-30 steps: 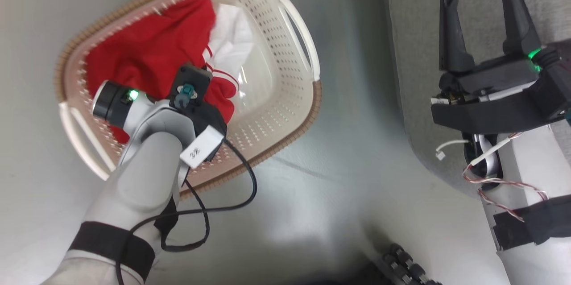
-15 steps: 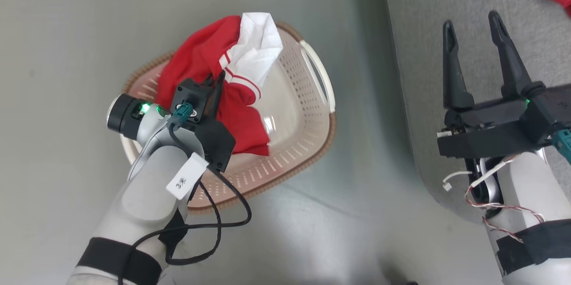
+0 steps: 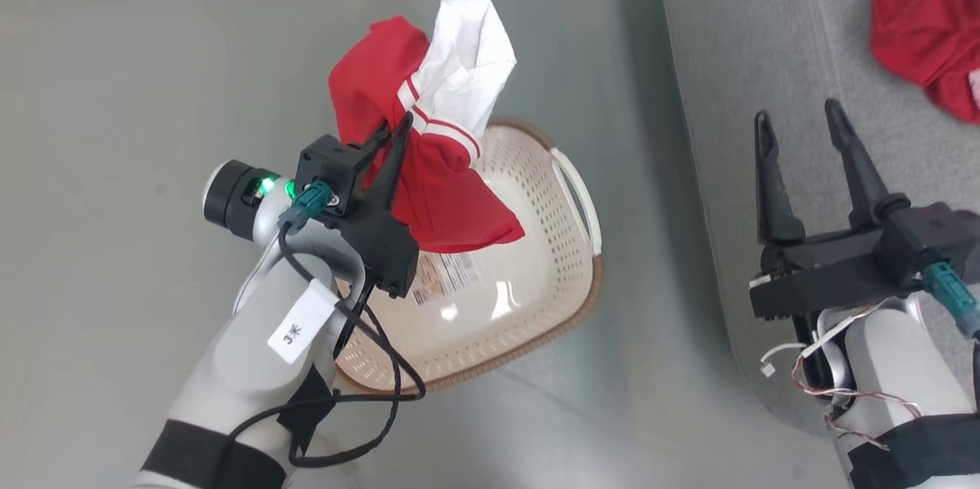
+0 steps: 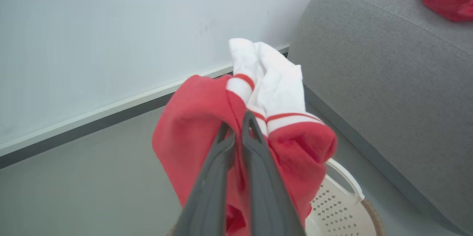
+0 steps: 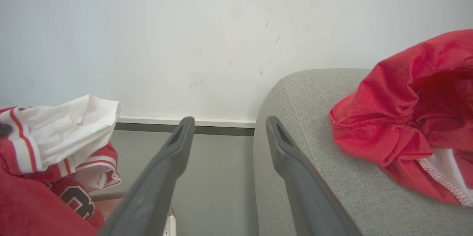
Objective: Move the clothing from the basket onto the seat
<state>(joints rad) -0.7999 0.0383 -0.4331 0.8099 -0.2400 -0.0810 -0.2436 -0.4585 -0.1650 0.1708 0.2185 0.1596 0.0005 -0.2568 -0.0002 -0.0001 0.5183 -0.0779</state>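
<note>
My left gripper [image 3: 394,129] is shut on a red garment with white panels and stripes [image 3: 429,129], lifted clear above the cream basket [image 3: 570,290]. From the left wrist, the same clothing [image 4: 192,136] bunches around my shut gripper [image 4: 236,121], with the basket's handle [image 4: 343,180] below. A second red garment [image 3: 922,30] lies on the grey seat [image 3: 735,76] at the upper right. My right gripper [image 3: 796,118] stands open over the seat's edge with nothing between its fingers. The right wrist view shows the held clothing [image 5: 55,136] on the left and the garment [image 5: 410,118] on the seat [image 5: 295,92].
The basket's inside is bare apart from a printed label [image 3: 448,275] on its bottom. Grey floor [image 3: 138,68] surrounds it, with a white wall and dark baseboard [image 4: 74,129] behind. A black cable [image 3: 383,389] loops from my left forearm.
My left gripper has risen out of the basket with the red and white garment. The head camera has tilted up, bringing the second garment on the seat into view.
</note>
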